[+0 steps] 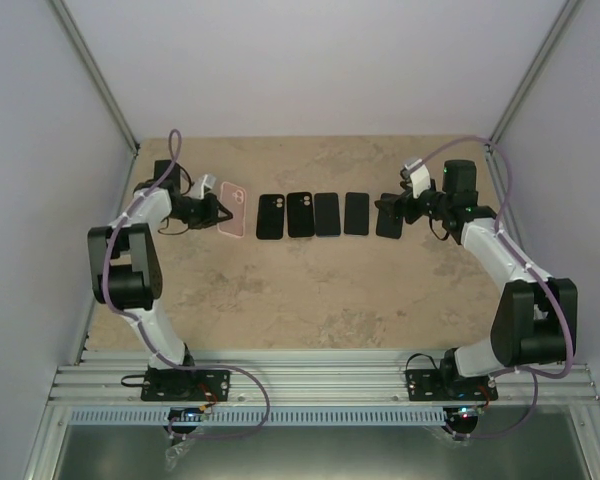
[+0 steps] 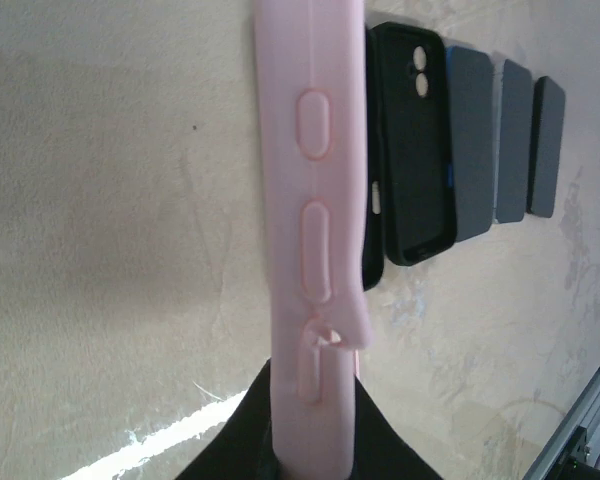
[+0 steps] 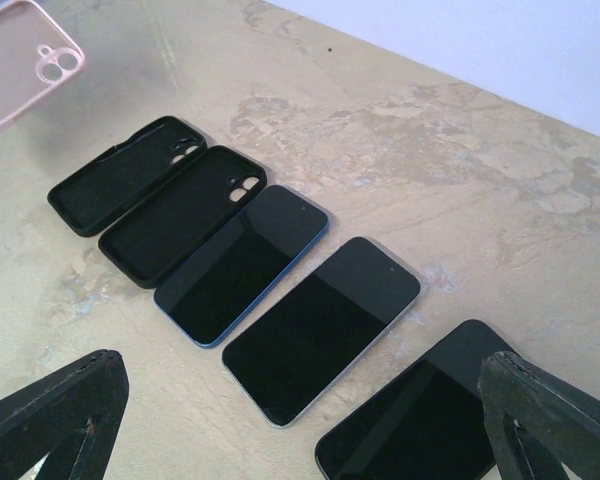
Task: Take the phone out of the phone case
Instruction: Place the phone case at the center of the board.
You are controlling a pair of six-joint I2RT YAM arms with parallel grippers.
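My left gripper [image 1: 220,210] is shut on the pink phone case [image 1: 234,211], holding it by one end well above the table. In the left wrist view the pink phone case [image 2: 310,200] stands edge-on, side buttons facing me, and the left gripper [image 2: 310,445] clamps its lower end. From the right wrist view the pink phone case [image 3: 20,60] looks hollow. Three bare phones lie face up in a row: a blue-edged phone [image 3: 242,262], a silver-edged phone [image 3: 320,325] and a dark phone [image 3: 420,410]. My right gripper [image 3: 300,425] hovers open over the dark phone.
Two black cases [image 1: 270,216] [image 1: 300,214] lie side by side between the pink case and the phones. Grey walls close in the back and both sides of the table [image 1: 310,290]. An aluminium rail [image 1: 320,385] runs along the near edge.
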